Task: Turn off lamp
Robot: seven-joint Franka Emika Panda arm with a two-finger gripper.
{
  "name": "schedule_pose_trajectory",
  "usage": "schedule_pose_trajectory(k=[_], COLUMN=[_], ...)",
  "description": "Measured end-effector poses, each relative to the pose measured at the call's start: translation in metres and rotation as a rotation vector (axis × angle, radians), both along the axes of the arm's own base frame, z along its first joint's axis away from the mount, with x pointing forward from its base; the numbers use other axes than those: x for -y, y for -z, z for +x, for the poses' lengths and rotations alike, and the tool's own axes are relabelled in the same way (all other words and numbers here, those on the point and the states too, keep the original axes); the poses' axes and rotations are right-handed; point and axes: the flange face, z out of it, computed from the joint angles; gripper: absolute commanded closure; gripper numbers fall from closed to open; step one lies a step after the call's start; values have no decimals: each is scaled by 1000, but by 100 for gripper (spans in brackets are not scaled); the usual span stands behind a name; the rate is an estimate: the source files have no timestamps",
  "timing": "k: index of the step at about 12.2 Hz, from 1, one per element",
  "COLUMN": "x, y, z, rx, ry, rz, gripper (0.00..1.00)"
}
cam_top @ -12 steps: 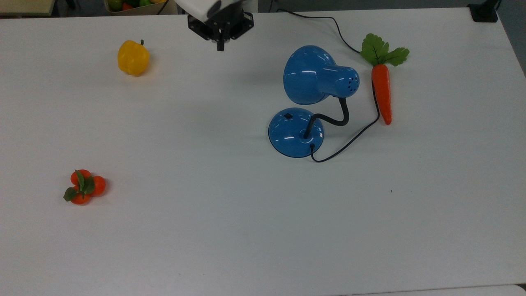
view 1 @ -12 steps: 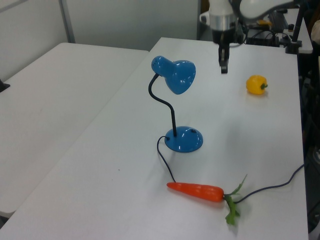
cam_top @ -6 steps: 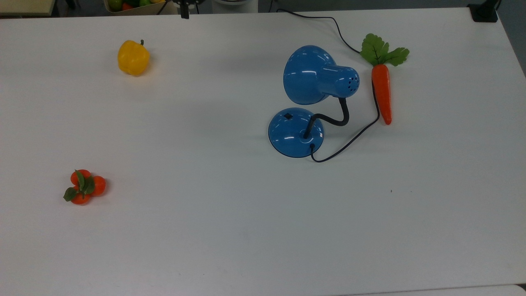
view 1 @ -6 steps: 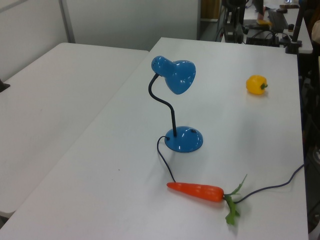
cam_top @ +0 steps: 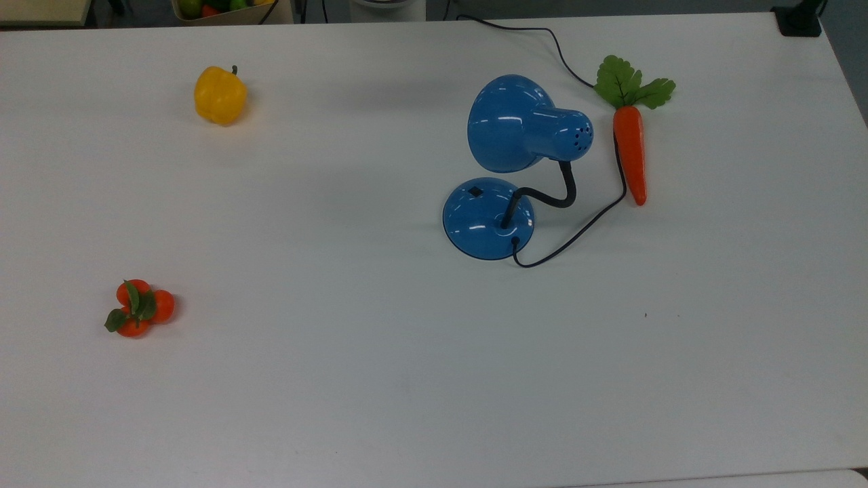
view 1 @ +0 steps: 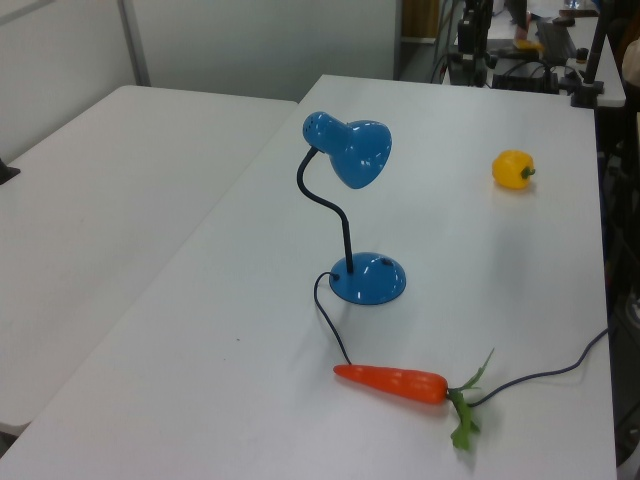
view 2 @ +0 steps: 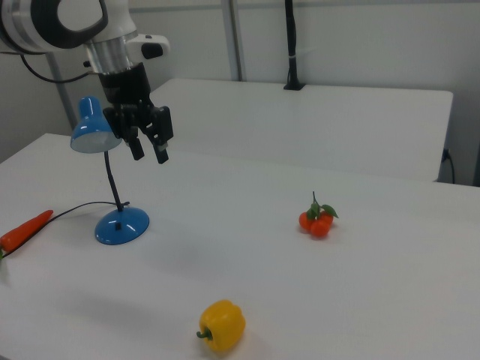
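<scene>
Gone from the top view since a second ago, the gripper [view 2: 148,147] hangs in the air in the right view, just beside the lamp [cam_top: 505,169] shade, fingers [view 2: 160,145] spread and holding nothing; lamp stands on the white table [cam_top: 339,379], cord [cam_top: 576,234] trailing past the carrot [cam_top: 630,152]; yellow pepper [cam_top: 220,95] and a cluster of small tomatoes [cam_top: 139,308] sit well apart; no writing is readable; a second white table [view 1: 90,200] stands alongside.
</scene>
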Motion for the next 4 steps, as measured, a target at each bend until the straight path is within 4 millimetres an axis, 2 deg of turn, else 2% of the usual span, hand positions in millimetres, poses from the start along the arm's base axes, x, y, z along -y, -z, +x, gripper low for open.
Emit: schedule_pose_trajectory(k=[4], x=[1], y=[-5], z=[-3], rx=[10], ry=[3], rz=[-1], gripper=[0])
